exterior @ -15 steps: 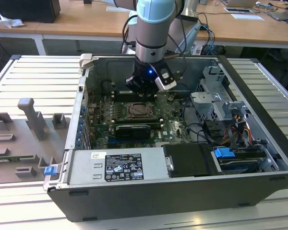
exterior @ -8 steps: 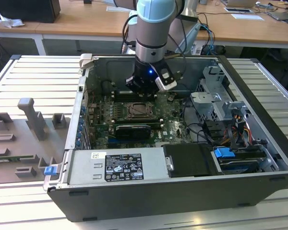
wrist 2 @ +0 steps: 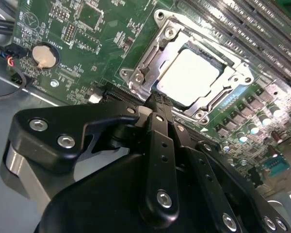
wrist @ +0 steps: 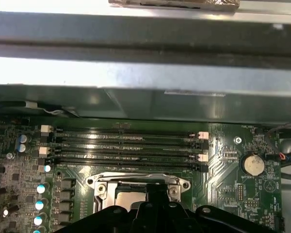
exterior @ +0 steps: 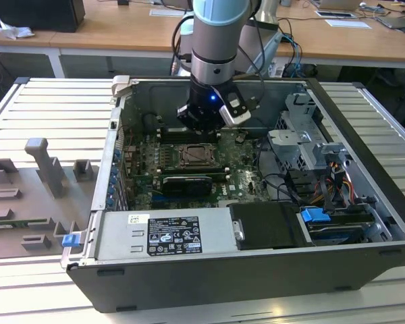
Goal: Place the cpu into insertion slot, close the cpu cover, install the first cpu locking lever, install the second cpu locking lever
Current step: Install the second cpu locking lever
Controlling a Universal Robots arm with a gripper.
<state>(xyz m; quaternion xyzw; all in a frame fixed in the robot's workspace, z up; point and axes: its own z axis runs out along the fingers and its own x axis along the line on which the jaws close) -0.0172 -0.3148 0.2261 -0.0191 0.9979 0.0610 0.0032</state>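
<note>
Cpu lying flat in insertion slot on green motherboard, just beyond gripper tip in second wrist view. Cpu cover sitting down around chip, shiny top showing through its window. Arm standing straight up inside open computer case, pointing down, gripper hanging right over socket. Black fingers looking pressed close together, holding nothing; can't tell if tip is touching cover. Memory slots lying beside socket.

In the first wrist view the gripper's black body is covering the near half of the cpu and the insertion slot. In the exterior view the arm is running off the top edge, and the cpu cover is looking too small to tell apart.
</note>
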